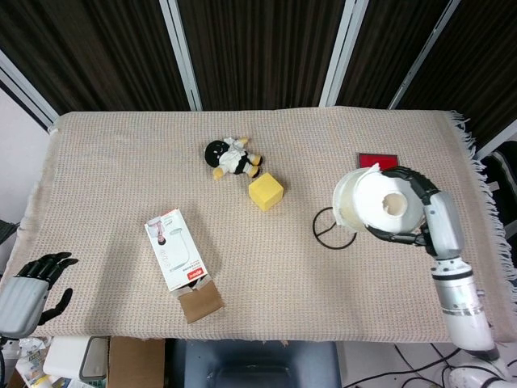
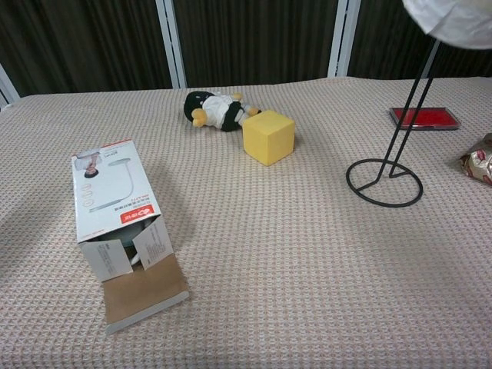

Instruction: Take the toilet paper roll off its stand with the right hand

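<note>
My right hand [image 1: 420,212] grips the white toilet paper roll [image 1: 373,206] and holds it high above the table, its hollow core facing up toward the head camera. In the chest view only the roll's bottom edge [image 2: 453,21] shows at the top right corner. The black wire stand [image 2: 384,181] sits on the cloth with its ring base flat and its thin rods rising to the roll; whether the rod tops are still inside the core is hidden. The stand's ring [image 1: 331,228] shows partly under the roll. My left hand [image 1: 28,284] hangs open off the table's front left edge.
A yellow cube [image 1: 266,191] and a plush toy [image 1: 230,157] lie left of the stand. A red case [image 2: 425,117] and a foil snack pack [image 2: 478,161] lie to its right. An open white carton [image 1: 179,259] lies at the front left. The table [image 1: 266,275] wears a beige woven cloth.
</note>
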### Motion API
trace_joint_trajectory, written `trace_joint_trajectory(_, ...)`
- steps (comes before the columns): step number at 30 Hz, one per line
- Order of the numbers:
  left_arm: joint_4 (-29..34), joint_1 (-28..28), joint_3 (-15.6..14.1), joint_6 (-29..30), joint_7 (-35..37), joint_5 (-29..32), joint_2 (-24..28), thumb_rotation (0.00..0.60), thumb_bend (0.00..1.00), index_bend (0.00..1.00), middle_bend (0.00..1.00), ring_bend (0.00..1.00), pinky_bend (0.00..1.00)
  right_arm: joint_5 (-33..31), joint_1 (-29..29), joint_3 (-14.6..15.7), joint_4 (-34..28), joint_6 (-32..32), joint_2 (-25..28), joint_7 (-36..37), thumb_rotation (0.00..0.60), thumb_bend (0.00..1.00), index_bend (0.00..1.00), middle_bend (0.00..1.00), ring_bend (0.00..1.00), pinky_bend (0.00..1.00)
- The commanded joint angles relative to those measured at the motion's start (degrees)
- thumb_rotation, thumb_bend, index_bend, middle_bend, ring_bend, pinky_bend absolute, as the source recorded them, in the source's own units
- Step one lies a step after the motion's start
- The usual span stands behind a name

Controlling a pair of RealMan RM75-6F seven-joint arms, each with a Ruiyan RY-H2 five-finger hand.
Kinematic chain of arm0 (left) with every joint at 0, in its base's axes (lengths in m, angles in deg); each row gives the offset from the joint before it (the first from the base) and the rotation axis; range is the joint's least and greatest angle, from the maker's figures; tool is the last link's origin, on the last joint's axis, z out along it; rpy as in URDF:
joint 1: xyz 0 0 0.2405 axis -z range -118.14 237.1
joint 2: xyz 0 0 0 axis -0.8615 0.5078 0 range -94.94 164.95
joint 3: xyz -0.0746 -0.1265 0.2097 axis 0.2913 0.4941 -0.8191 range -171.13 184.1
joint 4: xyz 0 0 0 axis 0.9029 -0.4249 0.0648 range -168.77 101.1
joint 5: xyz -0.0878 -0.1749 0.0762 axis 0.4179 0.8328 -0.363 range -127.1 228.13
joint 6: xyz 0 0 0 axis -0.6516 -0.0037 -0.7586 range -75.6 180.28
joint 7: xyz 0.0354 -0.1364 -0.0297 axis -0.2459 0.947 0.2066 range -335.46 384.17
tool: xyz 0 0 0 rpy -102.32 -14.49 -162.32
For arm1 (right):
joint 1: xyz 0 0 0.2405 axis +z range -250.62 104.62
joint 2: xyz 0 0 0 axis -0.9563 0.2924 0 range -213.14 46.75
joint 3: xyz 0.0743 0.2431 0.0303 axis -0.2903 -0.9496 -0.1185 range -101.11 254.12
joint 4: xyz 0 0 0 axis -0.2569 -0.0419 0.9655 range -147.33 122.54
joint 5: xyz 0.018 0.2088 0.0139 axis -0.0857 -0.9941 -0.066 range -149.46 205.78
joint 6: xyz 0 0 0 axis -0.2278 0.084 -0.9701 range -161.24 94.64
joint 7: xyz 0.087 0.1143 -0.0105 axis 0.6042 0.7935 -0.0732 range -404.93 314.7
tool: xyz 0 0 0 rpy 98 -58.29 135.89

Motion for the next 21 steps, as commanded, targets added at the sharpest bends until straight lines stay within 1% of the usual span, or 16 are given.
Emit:
trace_joint_trajectory(1,0.07,-0.02,-0.06,-0.01,-0.09,-0.03,0.01,0.6,0.44,0.27,0.21,0.21,0.32,5.15,-4.12,0.82,-3.42,-4.76,4.31,4.18,0.6,0.18,0.49,0.52,0.61,0.64)
trace_joint_trajectory(4,0.13,-0.1,-0.03,0.1,0.08,0.08,0.03,0.6,0.44,0.27,0.21,0.21,0.32,9.5,-7.95,3.37,-3.23,-8.38,7.77,7.26,0.6,0.18,0.49,0.52,0.61,0.64)
trace_joint_trajectory(6,0.08,-0.13,0.0,0.24,0.28,0.06,0.07,0.6,0.44,0.27,0.21,0.21,0.32,11.97,-10.43,5.79,-1.89,-9.96,9.83,9.75,0.6,0.18,0.49,0.52,0.61,0.65)
trace_joint_trajectory(8,0.06,-0.14,-0.02,0.25,0.36,0.03,0.1,0.6,0.44,0.27,0.21,0.21,0.32,14.0,-12.47,8.43,0.69,-10.7,11.26,12.08,0.6,0.18,0.49,0.52,0.61,0.65)
trace_joint_trajectory(10,0.09,-0.1,-0.02,0.2,0.38,0.03,0.11,0.6,0.44,0.27,0.21,0.21,0.32,15.09,-13.83,10.48,3.51,-10.97,11.41,13.08,0.6,0.18,0.49,0.52,0.61,0.65)
trace_joint_trajectory(13,0.12,0.0,0.06,0.03,0.04,0.14,0.02,0.6,0.44,0.27,0.21,0.21,0.32,15.78,-15.2,13.13,8.67,-10.44,9.41,11.78,0.6,0.18,0.49,0.52,0.61,0.65)
trace_joint_trajectory(18,0.22,0.05,0.04,-0.13,-0.24,0.15,0.02,0.6,0.44,0.27,0.21,0.21,0.32,15.45,-15.42,14.63,12.55,-8.86,6.48,9.8,0.6,0.18,0.49,0.52,0.61,0.65)
trace_joint_trajectory(20,0.28,0.05,0.02,-0.13,-0.31,0.12,0.02,0.6,0.44,0.27,0.21,0.21,0.32,14.5,-14.82,15.49,15.58,-6.13,3.66,7.8,0.6,0.18,0.49,0.52,0.61,0.65)
trace_joint_trajectory(21,0.27,0.01,0.03,-0.06,-0.33,0.15,0.03,0.6,0.44,0.27,0.21,0.21,0.32,11.8,-12.64,16.0,19.53,0.4,-0.4,4.84,0.6,0.18,0.5,0.52,0.61,0.65)
